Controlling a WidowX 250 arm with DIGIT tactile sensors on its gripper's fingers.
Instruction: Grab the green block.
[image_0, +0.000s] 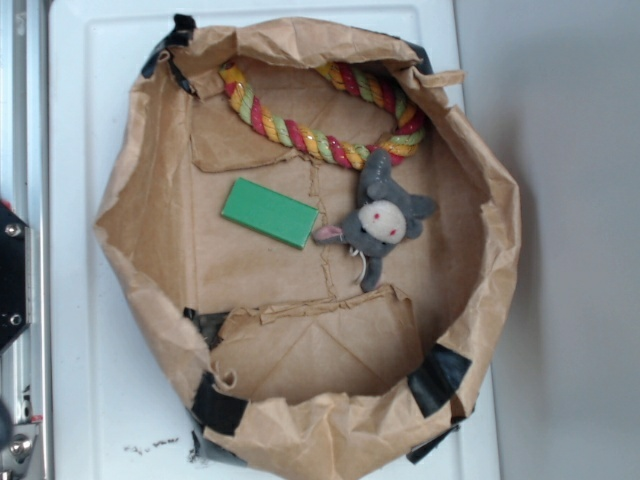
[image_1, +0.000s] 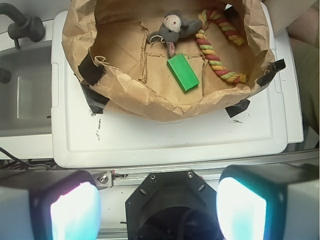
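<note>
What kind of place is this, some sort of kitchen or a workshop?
Probably a robot test bench, not a kitchen: a taped-up paper bag on a white tray holds a green block, a plush mouse and a rope.

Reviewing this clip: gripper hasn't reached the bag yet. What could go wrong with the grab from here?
1. The mouse nearly touches the green block; the fingers might snag it.
2. The block lies flat on the paper, so the fingers could slide off or catch the lining.
3. The bag's raised wall stands between the gripper and the block; a low approach could hit it.
</note>
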